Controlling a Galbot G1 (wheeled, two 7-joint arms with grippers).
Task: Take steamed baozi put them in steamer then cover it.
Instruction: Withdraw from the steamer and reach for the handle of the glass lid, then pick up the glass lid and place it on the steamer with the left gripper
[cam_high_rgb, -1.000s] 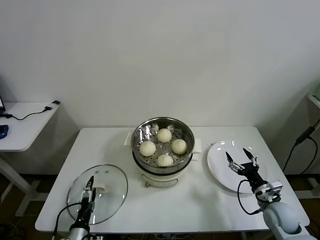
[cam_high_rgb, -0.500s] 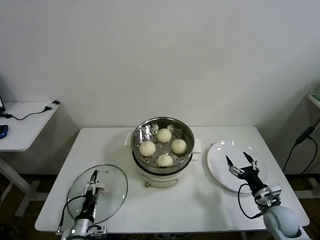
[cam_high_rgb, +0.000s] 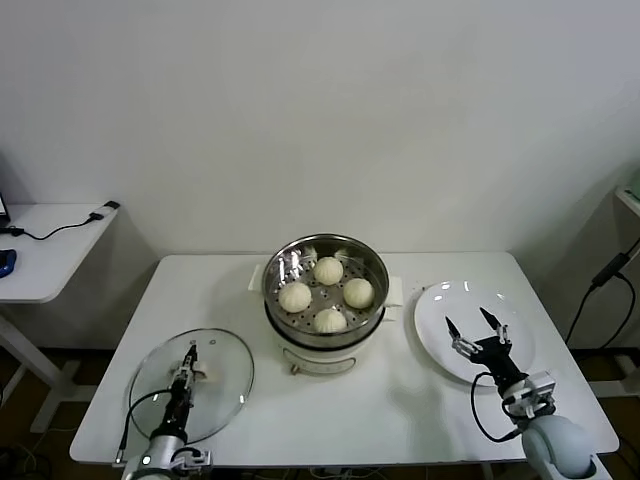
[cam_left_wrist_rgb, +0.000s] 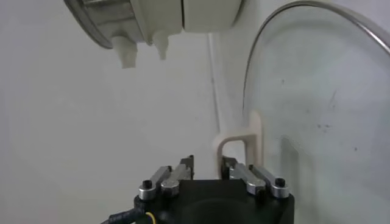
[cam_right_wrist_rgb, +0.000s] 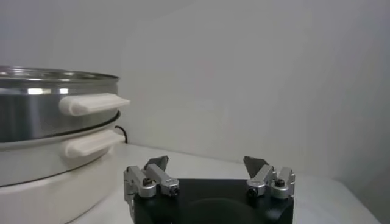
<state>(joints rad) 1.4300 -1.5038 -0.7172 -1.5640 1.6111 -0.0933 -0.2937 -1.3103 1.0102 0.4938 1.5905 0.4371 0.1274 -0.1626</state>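
Several cream-white baozi (cam_high_rgb: 329, 270) lie inside the shiny steamer (cam_high_rgb: 300, 250), which sits on its white pot base at the table's middle. The glass cover (cam_high_rgb: 225, 385) lies flat on the table at the front left. My left gripper (cam_high_rgb: 189, 352) is low over the cover's white handle (cam_left_wrist_rgb: 241, 137). In the left wrist view its fingers (cam_left_wrist_rgb: 183, 165) stand a narrow gap apart with part of the handle between them, close against one finger. My right gripper (cam_high_rgb: 467, 320) is wide open and empty over the white plate (cam_high_rgb: 435, 300).
The steamer's side handles (cam_right_wrist_rgb: 91, 103) show in the right wrist view, and its base (cam_left_wrist_rgb: 207, 12) shows in the left wrist view. A side desk (cam_high_rgb: 45, 245) with cables stands at the far left. The table's front edge is close behind both grippers.
My left gripper has moved forward to the cover's handle, and the cover has shifted slightly left. My right gripper has drawn back a little over the plate.
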